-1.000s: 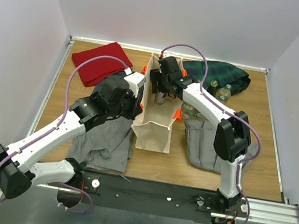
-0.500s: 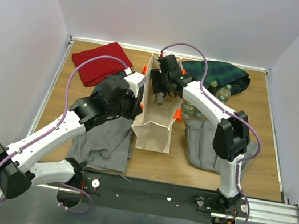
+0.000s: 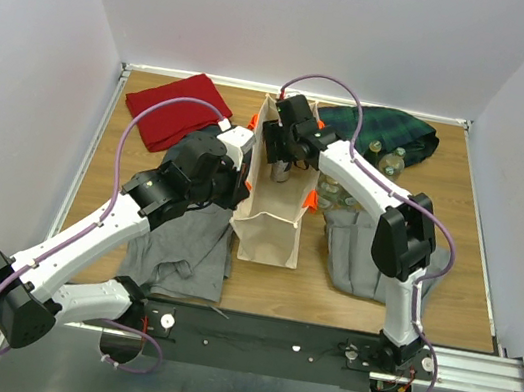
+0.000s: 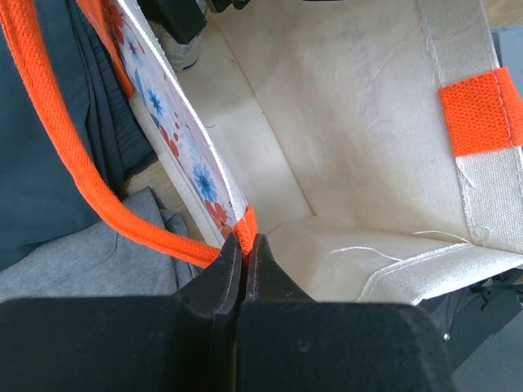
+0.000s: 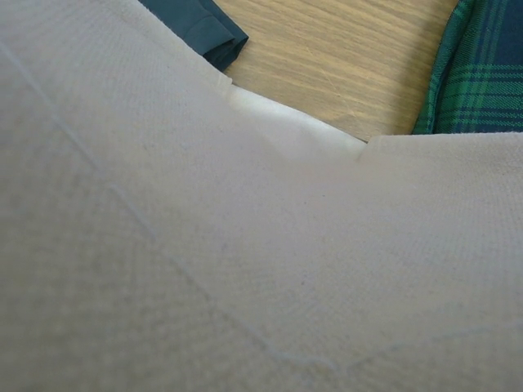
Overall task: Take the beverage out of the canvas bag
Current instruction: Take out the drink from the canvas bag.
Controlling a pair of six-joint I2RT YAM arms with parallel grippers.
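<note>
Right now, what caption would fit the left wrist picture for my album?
Left hand pinched shut on the canvas bag rim beside its orange handle, holding the bag open.

The canvas bag [image 3: 272, 220] is plain beige, cream-white inside, with bright orange handles [image 4: 57, 155]; the outer face of its side panel [image 4: 176, 139] carries a floral print, blue and red flowers on white; at ten o'clock on the table lies a solid red cloth [image 3: 172, 104]; at one o'clock a dark green and navy plaid cloth [image 3: 381, 128]; at seven o'clock a grey garment [image 3: 176, 252], another grey one [image 3: 357, 259] at four o'clock; the table [image 3: 464, 262] is brown wood grain; the arms are white and black with purple cables [image 3: 128, 147]
</note>
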